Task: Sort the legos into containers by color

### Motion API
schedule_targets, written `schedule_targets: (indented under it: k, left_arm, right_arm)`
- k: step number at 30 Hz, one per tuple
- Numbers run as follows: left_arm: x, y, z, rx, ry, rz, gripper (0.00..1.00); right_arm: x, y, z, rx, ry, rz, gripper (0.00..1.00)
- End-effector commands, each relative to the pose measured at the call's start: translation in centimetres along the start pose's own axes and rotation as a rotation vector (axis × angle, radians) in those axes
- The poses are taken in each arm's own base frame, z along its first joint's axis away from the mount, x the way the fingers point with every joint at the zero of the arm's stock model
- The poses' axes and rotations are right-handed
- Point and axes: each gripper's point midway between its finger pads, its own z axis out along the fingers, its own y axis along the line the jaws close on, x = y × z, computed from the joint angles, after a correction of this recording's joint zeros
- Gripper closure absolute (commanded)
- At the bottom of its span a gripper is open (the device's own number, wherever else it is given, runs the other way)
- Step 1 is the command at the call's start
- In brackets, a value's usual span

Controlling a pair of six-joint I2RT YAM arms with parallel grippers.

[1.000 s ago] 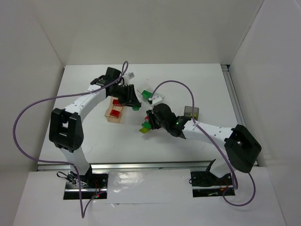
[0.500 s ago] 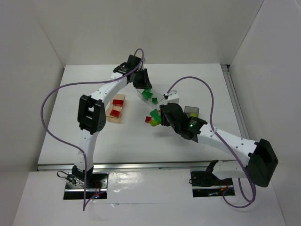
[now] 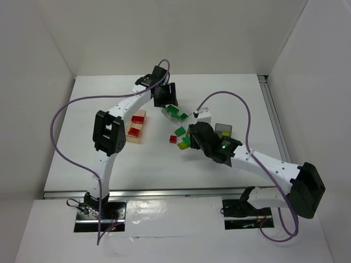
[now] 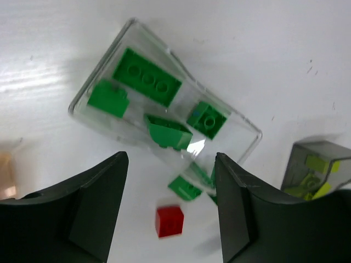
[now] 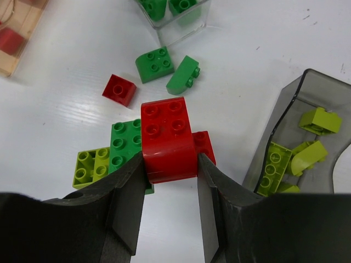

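Holding: red brick [image 5: 166, 137] clamped in right end effector [image 5: 170, 164] over loose pile [image 5: 118, 148] | left end effector [image 4: 171, 164] apart, above clear tub [image 4: 241, 123] | brick to be carried left, released low inside tan tub [image 3: 134, 138]

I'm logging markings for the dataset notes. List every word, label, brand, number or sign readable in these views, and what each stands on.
None: no text is readable in any view.
The red brick between the right fingers shows plain studs; any lettering on them is too small to read.
The clear tub, grey tub and tan tub carry no visible label.
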Motion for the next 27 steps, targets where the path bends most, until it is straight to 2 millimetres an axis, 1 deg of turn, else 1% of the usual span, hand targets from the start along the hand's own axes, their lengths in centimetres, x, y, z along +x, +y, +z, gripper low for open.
schedule_targets:
  k: [1,2,3,4,5,6,7,8,9,10,11,12,13,14,15,16,17,18,19,20,21,22,23,24,25,27]
  left_arm:
    - [-2.3,-1.5,-7.1,0.003,-0.116,0.035,0.27]
    - [-1.3,-0.6,-7.2,-0.022,-0.099,0.032,0.29]
    - [-0.9,-0.3,-7.7,-0.033,-0.099,0.042,0.29]
    - [-1.1,-0.4,-9.6,-0.032,-0.125,0.055,0.3]
    - [0.8,0.7,-9.3,-0.054,-0.082,0.052,0.3]
    - [1.0,0.8,-9.8,-0.049,-0.094,0.067,0.3]
    - [1.8,0.4,-10.2,-0.009,-0.076,0.081,0.3]
    - [3.3,1.0,-11.0,0.011,-0.052,0.074,0.25]
    - [3.9,1.2,-11.3,0.04,-0.037,0.063,0.16]
    - [5.4,0.0,-11.7,0.127,0.013,0.064,0.1]
    - [5.8,0.2,-11.9,0.162,0.024,0.054,0.1]
    - [7.8,0.4,-12.1,0.186,0.061,0.049,0.1]
    - [8.6,0.2,-12.4,0.215,0.072,0.039,0.1]
    - [9.0,-0.4,-12.7,0.263,0.07,0.03,0.1]
    - [10.5,0.4,-12.4,0.262,0.101,0.005,0.1]
    - [10.6,-0.1,-13.4,0.296,0.086,0.003,0.1]
    - [11.3,-0.8,-13.9,0.342,0.108,-0.033,0.09]
    - [12.2,-1.0,-13.7,0.382,0.117,-0.052,0.09]
    - [12.3,-1.1,-14.0,0.413,0.116,-0.084,0.01]
    - [12.6,-2.0,-14.9,0.46,0.132,-0.147,0.0]
    - [12.8,-2.4,-15.1,0.489,0.134,-0.166,0.0]
    - [13.3,-2.3,-14.8,0.511,0.124,-0.184,0.0]
    - [13.3,-2.4,-14.9,0.519,0.117,-0.204,0.0]
    - [13.1,-2.5,-15.5,0.52,0.095,-0.24,0.0]
    - [13.6,-2.1,-15.3,0.505,0.095,-0.269,0.0]
    - [13.6,-1.7,-15.3,0.459,0.068,-0.358,0.0]
  right_arm:
    - [-1.7,1.3,0.4,-0.031,-0.046,0.015,0.77]
    - [-1.8,1.7,0.6,-0.041,-0.039,0.013,0.77]
    - [-1.7,2.1,0.9,-0.047,-0.029,0.01,0.77]
    - [-2.0,2.2,1.0,-0.048,-0.03,0.01,0.77]
    - [-2.6,2.7,1.0,-0.062,-0.035,0.016,0.77]
    - [-2.1,3.1,1.3,-0.075,-0.016,0.009,0.77]
    - [-2.5,3.4,1.1,-0.088,-0.022,0.014,0.77]
    - [-2.7,4.1,1.1,-0.121,-0.024,0.021,0.77]
    - [-2.5,4.3,1.1,-0.133,-0.022,0.022,0.77]
    - [-2.6,4.6,1.1,-0.149,-0.026,0.026,0.77]
    - [-3.1,4.5,1.1,-0.16,-0.042,0.042,0.76]
    - [-2.7,4.8,1.1,-0.18,-0.034,0.041,0.76]
    - [-2.7,4.8,1.1,-0.18,-0.034,0.041,0.76]
    - [-2.9,5.1,1.1,-0.193,-0.037,0.044,0.76]
    - [-3.1,5.1,1.2,-0.201,-0.041,0.052,0.76]
    - [-3.1,5.1,1.2,-0.202,-0.041,0.052,0.76]
    - [-3.3,5.4,1.1,-0.215,-0.049,0.057,0.76]
    - [-3.9,5.6,1.1,-0.224,-0.068,0.066,0.76]
    - [-3.8,5.8,1.1,-0.235,-0.064,0.065,0.76]
    - [-4.1,5.9,1.1,-0.24,-0.074,0.07,0.76]
    - [-3.7,6.0,1.4,-0.235,-0.064,0.065,0.76]
    - [-3.9,5.9,1.5,-0.224,-0.068,0.066,0.76]
    - [-4.3,6.0,1.8,-0.216,-0.073,0.067,0.76]
    - [-4.1,5.9,1.8,-0.212,-0.065,0.063,0.76]
    - [-4.6,5.9,1.7,-0.205,-0.077,0.079,0.76]
    - [-4.6,5.8,1.7,-0.197,-0.079,0.09,0.76]
